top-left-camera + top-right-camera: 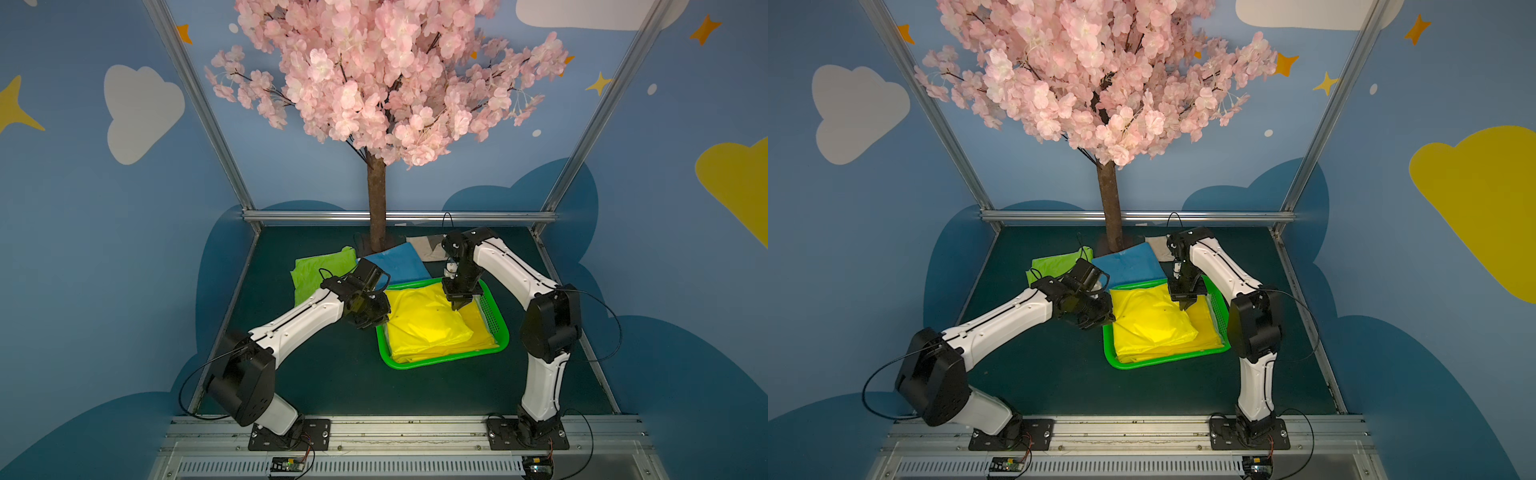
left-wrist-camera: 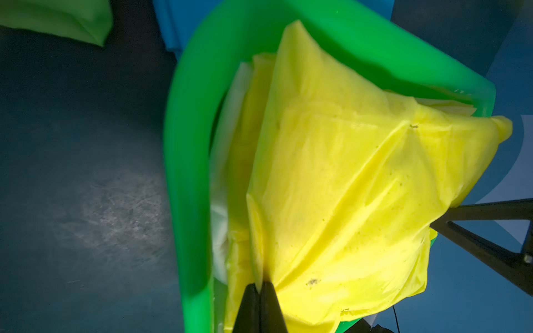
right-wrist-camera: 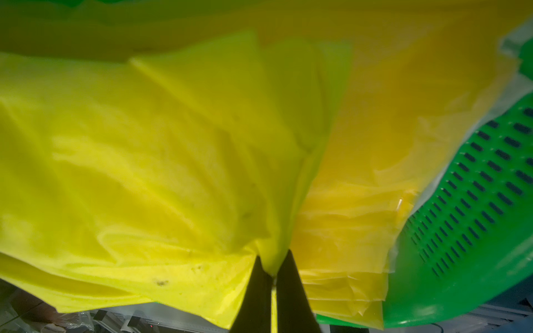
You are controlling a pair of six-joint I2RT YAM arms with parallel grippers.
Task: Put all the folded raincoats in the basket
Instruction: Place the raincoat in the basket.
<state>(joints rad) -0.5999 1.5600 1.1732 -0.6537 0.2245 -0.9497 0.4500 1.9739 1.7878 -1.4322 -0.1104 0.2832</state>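
Note:
A bright yellow folded raincoat [image 1: 428, 320] [image 1: 1154, 320] lies across the top of the green perforated basket [image 1: 415, 365] [image 1: 1142, 365], on the layers inside it. My left gripper [image 1: 384, 319] [image 2: 261, 288] is shut on the raincoat's left edge [image 2: 346, 187], just inside the basket's left rim [image 2: 187, 173]. My right gripper [image 1: 457, 306] [image 3: 274, 268] is shut on a fold at its far right corner [image 3: 144, 158], pointing down near the basket's right wall [image 3: 476, 201].
Darker yellow folded sheets [image 1: 484, 328] [image 3: 375, 144] lie under the raincoat in the basket. Behind the basket lie a lime-green folded raincoat [image 1: 311, 270], a blue one [image 1: 399, 262] and a grey packet [image 1: 428, 245]. A blossom tree's trunk [image 1: 377, 208] stands at the back.

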